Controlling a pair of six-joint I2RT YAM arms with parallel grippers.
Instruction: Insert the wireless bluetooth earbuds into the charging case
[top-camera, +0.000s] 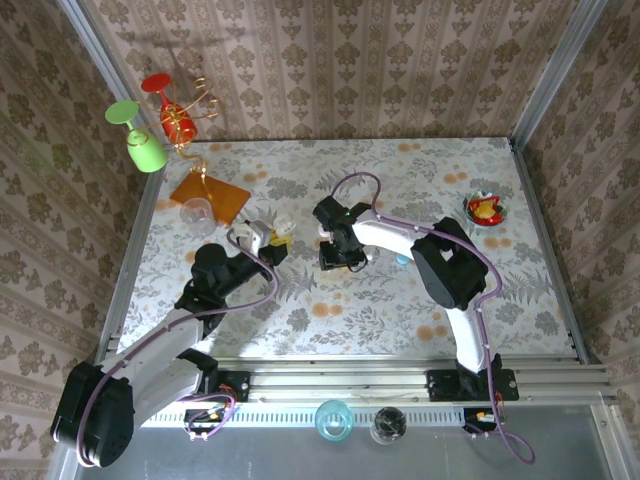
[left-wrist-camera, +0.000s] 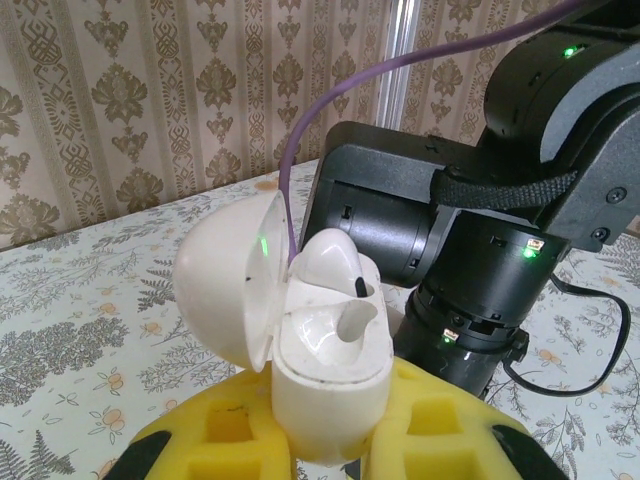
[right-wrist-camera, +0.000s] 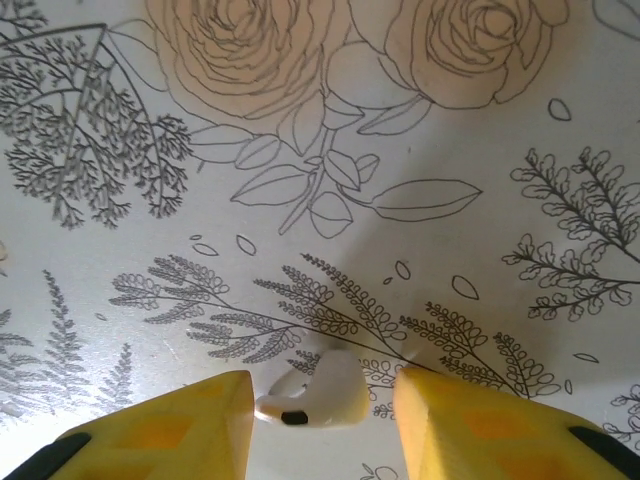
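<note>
On the tablecloth (right-wrist-camera: 300, 150), right fingers (right-wrist-camera: 180, 420) stand apart astride an earbud (right-wrist-camera: 315, 395); left fingers (left-wrist-camera: 440, 420) clamp the open case (left-wrist-camera: 330, 370)

Robot lab cell, aluminium frame (top-camera: 556, 65), wallpapered panel walls (top-camera: 350, 60), floral-covered table (top-camera: 450, 330)

Right gripper (right-wrist-camera: 320, 385), yellow fingers apart, straddles a white earbud (right-wrist-camera: 318, 398) lying on the floral tablecloth (right-wrist-camera: 420, 120). Picture-left finger just beside it, small gap at the other.
</note>
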